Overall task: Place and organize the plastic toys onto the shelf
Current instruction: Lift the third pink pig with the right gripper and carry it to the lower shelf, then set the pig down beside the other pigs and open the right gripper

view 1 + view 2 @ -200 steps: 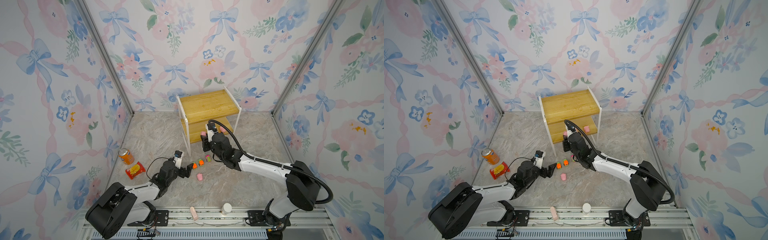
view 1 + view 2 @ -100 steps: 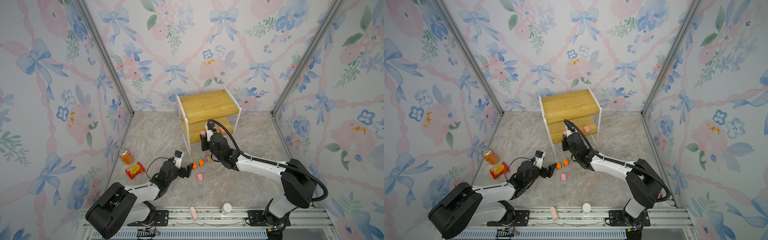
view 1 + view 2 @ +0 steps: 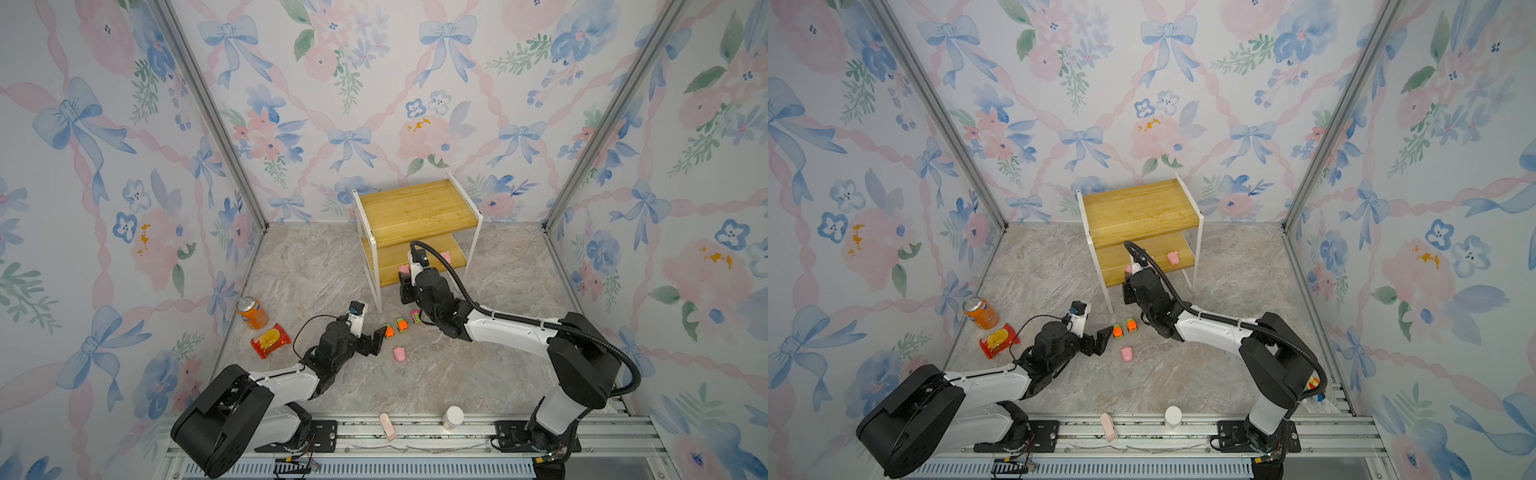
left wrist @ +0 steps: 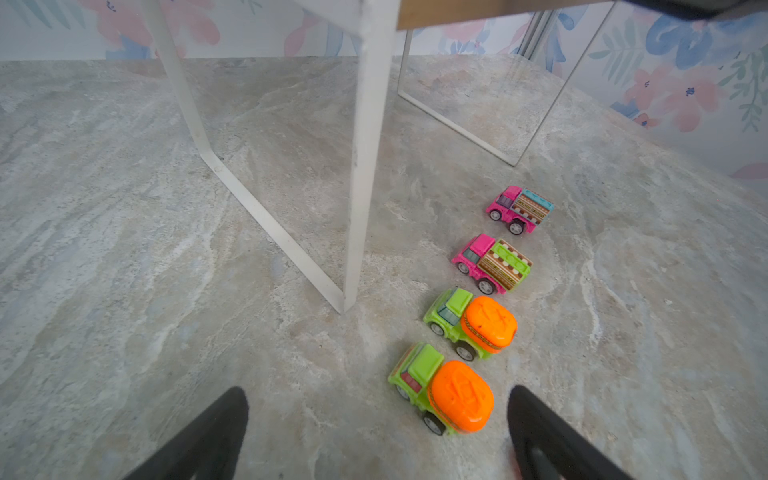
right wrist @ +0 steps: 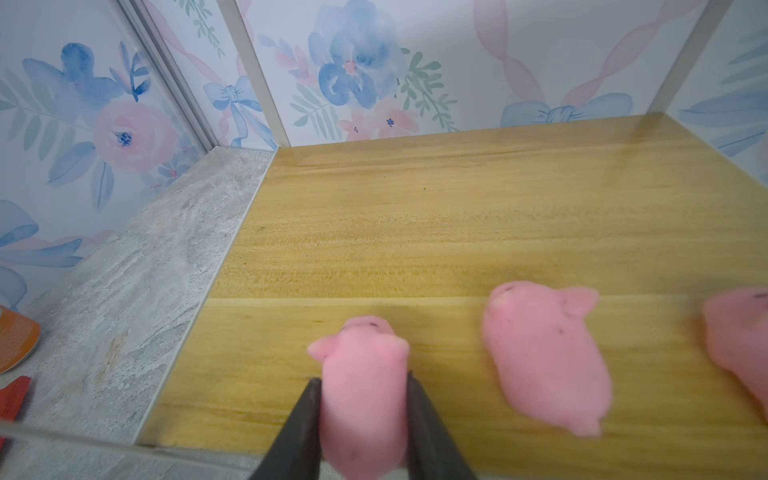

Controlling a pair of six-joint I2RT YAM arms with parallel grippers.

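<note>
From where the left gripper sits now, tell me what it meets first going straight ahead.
The open left gripper would likely meet the nearest orange-and-green car first, just ahead and off-centre between its fingers.

I count four tiny pale-pink plastic pigs: three at lower board of one yellow wooden white-framed shelf: first pig, second pig, third pig; fourth pig on floor. Four tiny plastic cars: orange-and-green car, its twin, pink-and-green car, pink-and-teal car. One orange can, one red snack bag.

White links, black joints, ribbed black cable, tapered black tool fingers
</note>
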